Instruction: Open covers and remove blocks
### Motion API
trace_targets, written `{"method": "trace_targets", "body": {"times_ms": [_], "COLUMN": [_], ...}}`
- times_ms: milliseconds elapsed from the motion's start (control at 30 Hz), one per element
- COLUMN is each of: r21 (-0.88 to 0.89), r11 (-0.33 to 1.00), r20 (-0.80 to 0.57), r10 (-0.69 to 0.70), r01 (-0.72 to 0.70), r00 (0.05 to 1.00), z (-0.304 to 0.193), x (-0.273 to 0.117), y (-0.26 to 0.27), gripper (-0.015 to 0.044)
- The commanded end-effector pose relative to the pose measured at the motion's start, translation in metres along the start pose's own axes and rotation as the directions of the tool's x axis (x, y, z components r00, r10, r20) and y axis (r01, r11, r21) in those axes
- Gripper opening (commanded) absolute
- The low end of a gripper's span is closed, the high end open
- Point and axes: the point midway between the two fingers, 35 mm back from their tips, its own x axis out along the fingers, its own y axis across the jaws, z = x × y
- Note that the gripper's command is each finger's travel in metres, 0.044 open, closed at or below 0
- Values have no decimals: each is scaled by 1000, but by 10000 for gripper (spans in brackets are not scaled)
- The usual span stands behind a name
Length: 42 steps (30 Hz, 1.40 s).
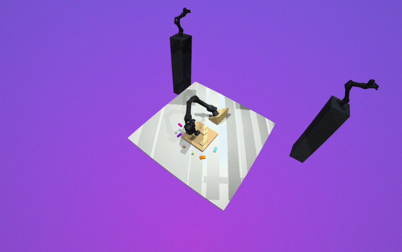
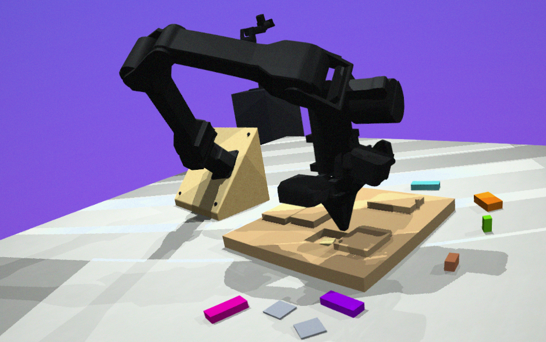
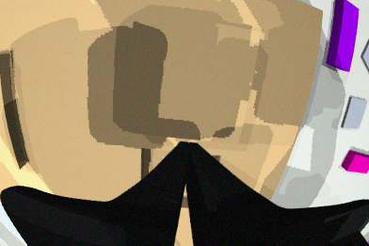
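With the pincer [image 2: 343,228] [image 3: 187,149] clenched on nothing over the puzzle board [image 2: 300,265] [image 3: 52,110] [image 1: 202,148], I'd nudge the near cover [image 2: 362,242] gently along its track, tips low, though honestly shadows make its edges hard to read.

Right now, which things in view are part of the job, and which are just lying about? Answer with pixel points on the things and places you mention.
Job:
- puzzle board [image 1: 210,137] [image 2: 296,263] [image 3: 292,63], raised covers [image 1: 202,142] [image 2: 390,203]
- claw [image 1: 190,128] [image 2: 343,228] [image 3: 187,149]
- possibly magenta [image 1: 180,124] [image 2: 226,310] [image 3: 357,161], purple [image 1: 179,135] [image 2: 341,303] [image 3: 344,35], cyan [image 1: 215,149] [image 2: 425,185], orange [image 1: 202,157] [image 2: 488,200], green [image 1: 192,153] [image 2: 486,223], brown [image 1: 184,146] [image 2: 451,262] blocks; can't tell if they came from wells

Likely lying about:
- two thin grey tiles [image 1: 175,132] [image 2: 309,327] [image 3: 355,112]
- black pillars [image 1: 180,62] [image 2: 266,114] beyond the table
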Motion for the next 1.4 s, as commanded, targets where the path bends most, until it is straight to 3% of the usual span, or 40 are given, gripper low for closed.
{"method": "trace_targets", "body": {"times_ms": [0,700,1033,1367], "r21": [3,7,400,757], "r11": [1000,1000,917,653], "r20": [0,-1,3,1], "r10": [2,0,18,27], "r01": [-2,0,-18,-18], "r00": [1000,1000,1000,1000], "z": [1,3,-36,-85], "x": [-5,-27,-39,-46], "y": [1,1,37,68], "gripper": [0,0,0,0]}}
